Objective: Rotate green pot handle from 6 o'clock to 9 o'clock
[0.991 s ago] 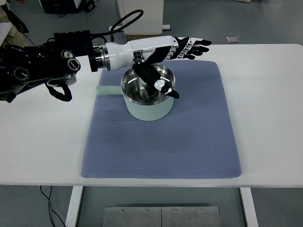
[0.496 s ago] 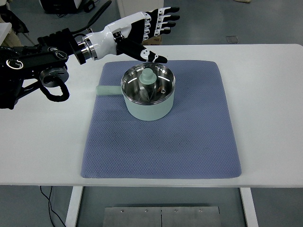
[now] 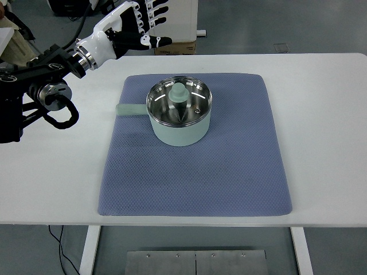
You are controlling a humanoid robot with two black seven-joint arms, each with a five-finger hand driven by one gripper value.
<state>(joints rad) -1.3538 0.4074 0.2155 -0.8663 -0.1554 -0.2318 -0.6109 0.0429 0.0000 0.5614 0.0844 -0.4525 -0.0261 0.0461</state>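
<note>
A pale green pot [image 3: 179, 132] with a shiny lid and a green knob [image 3: 179, 91] stands on the blue-grey mat [image 3: 195, 172]. Its handle [image 3: 132, 109] points to the picture's left, toward 9 o'clock. My left hand [image 3: 140, 26] is up at the top left, well away from the pot, above the table's far edge. Its fingers [image 3: 155, 11] are spread and hold nothing. The right arm does not show.
The mat lies on a white table [image 3: 327, 132]. My left arm's black joints and cables [image 3: 40, 91] hang over the table's left part. A cardboard box and a white cabinet [image 3: 178, 23] stand behind the table's far edge.
My left hand has lifted off the pot and pulled back up and to the left, from over the lid to beyond the table's far edge. The pot has stayed put.
</note>
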